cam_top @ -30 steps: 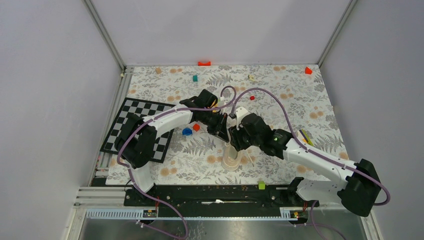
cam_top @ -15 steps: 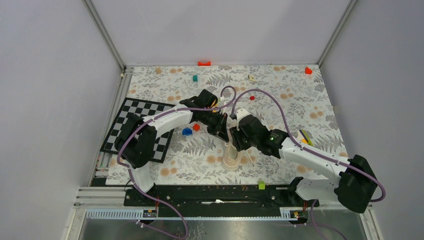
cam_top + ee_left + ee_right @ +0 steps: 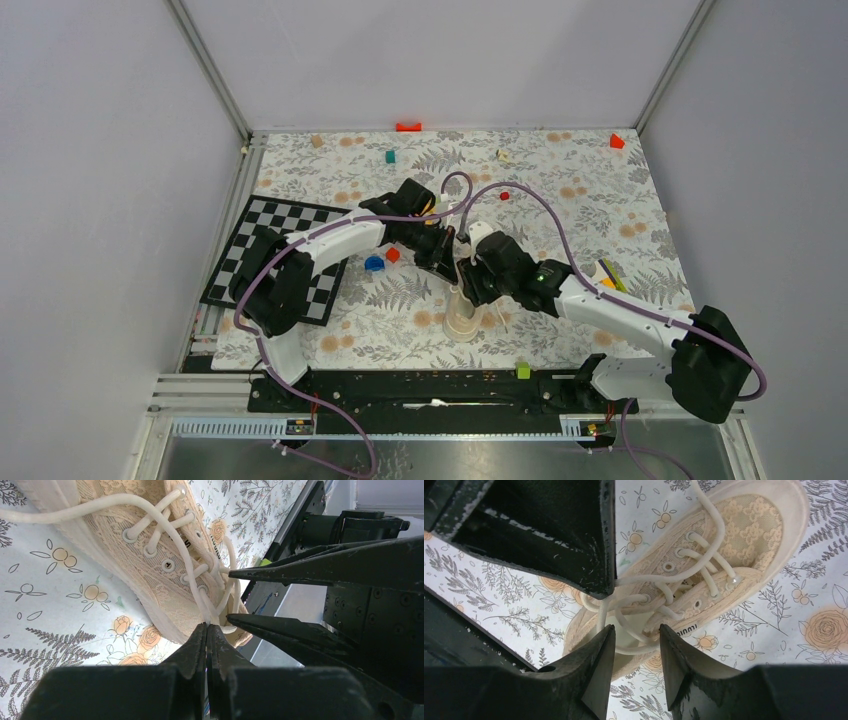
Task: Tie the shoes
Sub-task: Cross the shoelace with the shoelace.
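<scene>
Lying on the floral cloth [image 3: 600,200], the shoe [image 3: 462,320] sits close to the near edge, about midway between left and right. Both arms reach in over its far end.

The left gripper [image 3: 206,628] is fully closed, its tips pressed flat together with no gap. It pinches one strand of the lace [image 3: 165,525] just above the shoe's tongue. From the tips that strand runs out across the eyelets and off past the shoe's side.

The right gripper [image 3: 636,635] is partly open, with a clear gap between its two fingers [image 3: 596,655]. It hangs directly over the laced throat of the shoe, just beside the left gripper's tips. Loose loops of lace lie in the gap (none is clamped). In the left wrist view one right fingertip seems to meet a strand, though whether it really touches I cannot tell.

The lace is threaded criss-cross through the eyelets and no bow shows.

A checkerboard [image 3: 250,255] lies at the cloth's left edge, well apart from the shoe.
</scene>
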Controlling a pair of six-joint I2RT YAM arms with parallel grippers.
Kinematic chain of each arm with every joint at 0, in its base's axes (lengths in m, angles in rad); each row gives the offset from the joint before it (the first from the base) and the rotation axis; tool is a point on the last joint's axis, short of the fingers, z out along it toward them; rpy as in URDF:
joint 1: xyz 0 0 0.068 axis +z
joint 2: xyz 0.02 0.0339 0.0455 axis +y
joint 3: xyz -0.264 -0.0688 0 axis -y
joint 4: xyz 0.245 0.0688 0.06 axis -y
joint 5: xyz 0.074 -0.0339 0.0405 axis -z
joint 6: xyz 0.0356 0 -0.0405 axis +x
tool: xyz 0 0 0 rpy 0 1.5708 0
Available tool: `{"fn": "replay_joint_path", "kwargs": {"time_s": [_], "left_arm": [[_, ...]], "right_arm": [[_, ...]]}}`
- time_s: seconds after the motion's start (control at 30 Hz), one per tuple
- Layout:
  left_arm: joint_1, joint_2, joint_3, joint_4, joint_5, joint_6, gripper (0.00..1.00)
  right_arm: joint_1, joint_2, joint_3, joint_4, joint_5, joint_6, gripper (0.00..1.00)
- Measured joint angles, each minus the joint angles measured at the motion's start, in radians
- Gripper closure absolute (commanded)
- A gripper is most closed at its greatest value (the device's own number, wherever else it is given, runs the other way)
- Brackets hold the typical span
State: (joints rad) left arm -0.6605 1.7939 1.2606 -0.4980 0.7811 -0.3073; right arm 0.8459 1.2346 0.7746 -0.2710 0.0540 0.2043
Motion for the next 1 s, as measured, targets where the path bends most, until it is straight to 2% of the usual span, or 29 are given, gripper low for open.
{"fn": "replay_joint_path", "kwargs": {"time_s": [0.33, 0.6, 0.7, 0.97, 1.0], "left_arm": [[0.000, 0.000, 0.000, 0.000, 0.000, 0.000, 1.00], [0.000, 0.000, 0.000, 0.000, 0.000, 0.000, 1.00], [0.000, 0.000, 0.000, 0.000, 0.000, 0.000, 1.00], [0.000, 0.000, 0.000, 0.000, 0.000, 0.000, 1.00], [0.000, 0.000, 0.000, 0.000, 0.000, 0.000, 1.00]], "right_arm": [[0.007, 0.034, 0.001, -0.001, -0.020, -0.043, 0.58], [0.042, 0.072, 0.014, -0.006, 0.021, -0.071, 0.60], [0.063, 0.077, 0.017, -0.008, 0.064, -0.077, 0.69], [0.087, 0.085, 0.027, -0.009, 0.155, -0.079, 0.99], [0.089, 0.083, 0.027, -0.009, 0.163, -0.075, 1.00]]}}
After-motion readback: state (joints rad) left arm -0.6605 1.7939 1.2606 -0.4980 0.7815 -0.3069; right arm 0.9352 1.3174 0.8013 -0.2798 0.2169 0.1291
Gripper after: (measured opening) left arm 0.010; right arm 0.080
